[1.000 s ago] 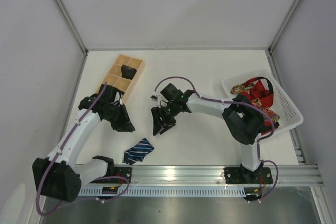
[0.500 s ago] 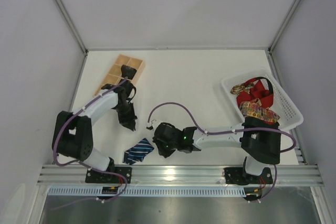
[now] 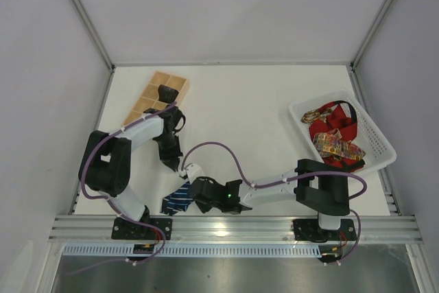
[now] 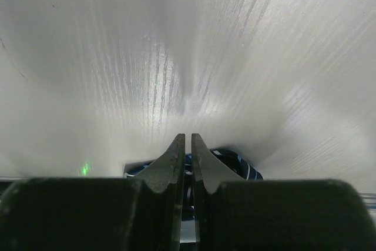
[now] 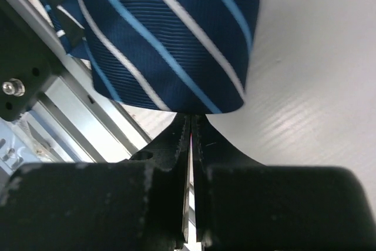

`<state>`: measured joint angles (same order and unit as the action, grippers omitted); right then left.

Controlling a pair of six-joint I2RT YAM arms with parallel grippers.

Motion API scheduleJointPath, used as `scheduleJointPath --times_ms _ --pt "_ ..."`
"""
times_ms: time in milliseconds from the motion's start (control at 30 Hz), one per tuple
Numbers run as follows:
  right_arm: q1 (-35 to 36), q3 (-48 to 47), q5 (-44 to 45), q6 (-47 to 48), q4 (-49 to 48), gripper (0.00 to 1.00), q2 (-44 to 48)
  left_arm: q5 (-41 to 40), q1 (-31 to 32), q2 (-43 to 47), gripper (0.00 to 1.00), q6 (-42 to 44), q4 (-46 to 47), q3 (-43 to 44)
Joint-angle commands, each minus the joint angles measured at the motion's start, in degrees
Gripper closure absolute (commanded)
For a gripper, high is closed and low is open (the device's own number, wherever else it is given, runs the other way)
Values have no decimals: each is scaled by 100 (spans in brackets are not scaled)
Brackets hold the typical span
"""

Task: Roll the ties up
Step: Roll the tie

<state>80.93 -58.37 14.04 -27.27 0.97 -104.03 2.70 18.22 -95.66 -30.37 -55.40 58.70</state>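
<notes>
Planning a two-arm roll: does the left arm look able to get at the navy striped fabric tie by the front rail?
Probably yes. The left gripper hangs just behind the navy striped tie, only bare table between them. The right gripper sits at the tie's right edge, leaving its left side free.

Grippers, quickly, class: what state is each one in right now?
Left gripper: shut, holding nothing.
Right gripper: shut at the edge of the navy tie; grip unclear.
</notes>
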Motion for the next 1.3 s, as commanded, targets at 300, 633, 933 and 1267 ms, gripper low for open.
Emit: scheduleJointPath --times_ms 300,633,933,1267 --pt "415 -447 731 2 -317 100 -363 -94 50 29 88 84 249 -271" --pt "-111 -939 556 -261 85 100 -908 -805 -125 547 83 -162 -76 159" --pt "-1034 -1027 205 72 377 100 -689 -938 -978 1137 78 56 -244 160" --pt "-1456 262 11 -191 738 100 1294 -736 -891 1040 97 -56 -375 -604"
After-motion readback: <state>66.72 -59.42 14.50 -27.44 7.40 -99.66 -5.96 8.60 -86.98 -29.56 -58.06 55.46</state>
